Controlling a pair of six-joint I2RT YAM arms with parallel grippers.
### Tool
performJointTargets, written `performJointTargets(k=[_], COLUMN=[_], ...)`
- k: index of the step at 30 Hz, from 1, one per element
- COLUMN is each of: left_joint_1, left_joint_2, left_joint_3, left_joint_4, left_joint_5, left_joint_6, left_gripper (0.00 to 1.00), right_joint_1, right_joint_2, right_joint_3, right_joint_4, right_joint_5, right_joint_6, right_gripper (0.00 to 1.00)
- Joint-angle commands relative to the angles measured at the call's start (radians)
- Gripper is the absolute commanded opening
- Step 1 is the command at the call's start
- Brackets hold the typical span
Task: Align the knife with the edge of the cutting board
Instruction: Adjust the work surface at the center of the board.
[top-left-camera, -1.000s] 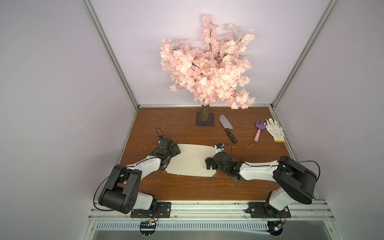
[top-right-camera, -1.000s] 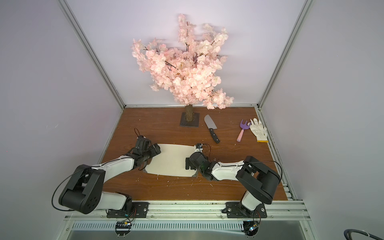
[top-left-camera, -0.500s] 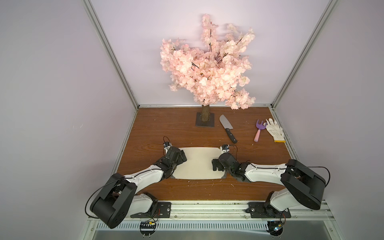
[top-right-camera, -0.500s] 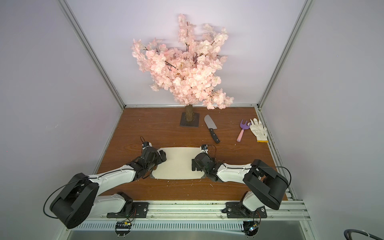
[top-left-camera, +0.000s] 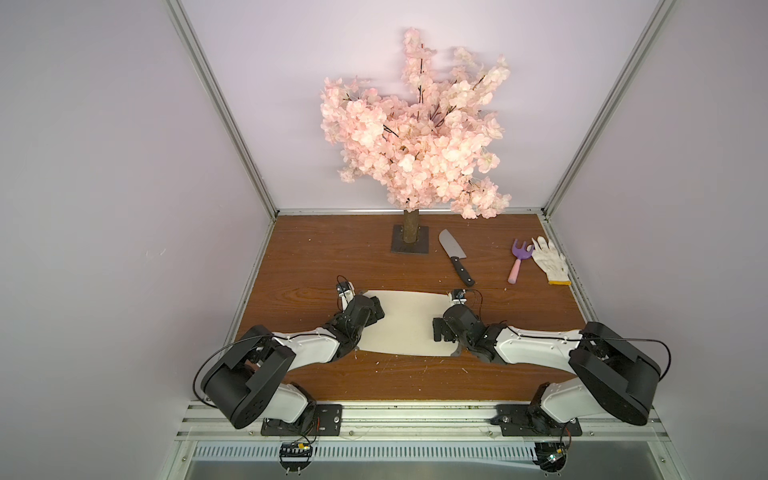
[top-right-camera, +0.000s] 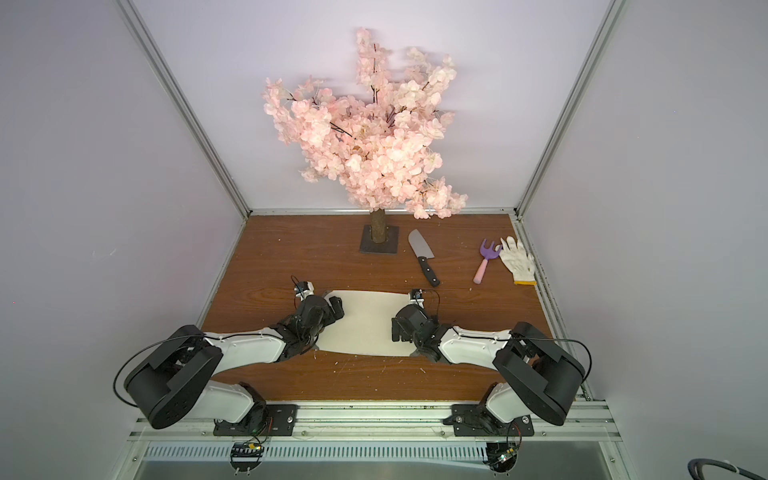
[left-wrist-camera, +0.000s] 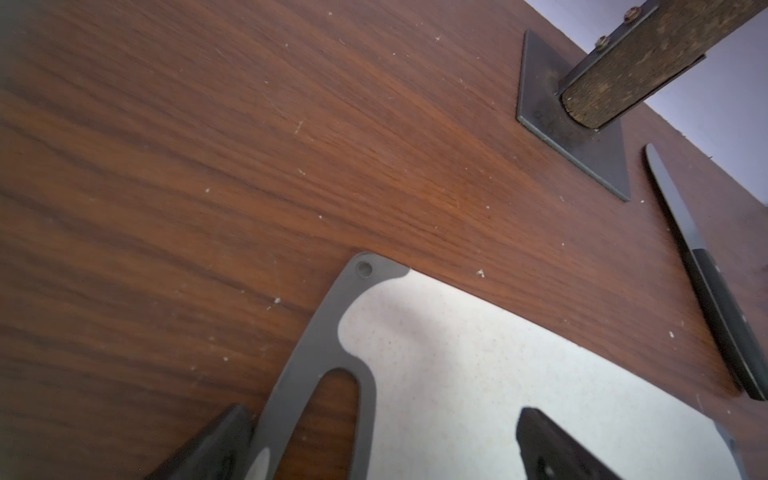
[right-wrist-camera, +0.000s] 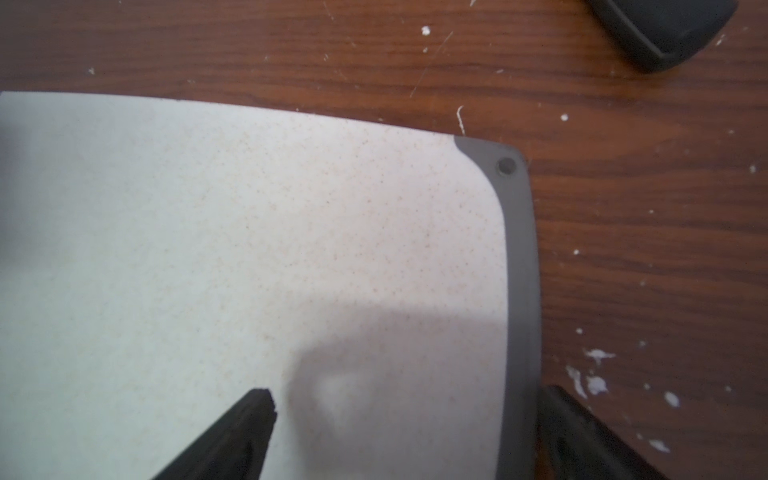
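The pale cutting board lies flat mid-table, long sides nearly parallel to the front edge. My left gripper stands open astride its end with the oval cutout, one finger off the grey rim, one over the board. At the opposite end my right gripper is open too, with the rim between its fingers. The knife lies apart behind the board's right corner, at a slant, blade toward the tree. Its handle butt shows in the right wrist view.
A pink blossom tree on a dark base plate stands at the back centre. A purple-and-pink toy fork and a white glove lie at the back right. Enclosure walls close in on three sides.
The board still lies at a slight tilt to the table's front edge and has shifted slightly right. Both grippers moved with its ends and stayed open. The knife has not moved.
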Motion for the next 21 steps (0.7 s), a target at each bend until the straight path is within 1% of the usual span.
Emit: performJointTargets(k=[1,9,21], left_joint_1=[-0.087,-0.157,-0.161], left_joint_2=[0.058,0.055,0.055], left_joint_3=[-0.048,-0.060,-0.090], left_joint_4=[-0.015,0.006,0.035], left_joint_5=[0.423,0.393,0.395], left_joint_6=[-0.139,-0.174,-0.205], left_gripper=[1.00,1.00,1.00], right_joint_1=[0.005,-0.072,-0.123], right_joint_2=[-0.027,-0.084,-0.050], right_joint_3=[-0.010,-0.048,0.000], right_joint_4=[0.091,0.125,0.105], right_joint_5=[-0.237,-0.296,-0.374], right_joint_6=[0.013,-0.011,-0.068], right_gripper=[1.00,1.00,0.99])
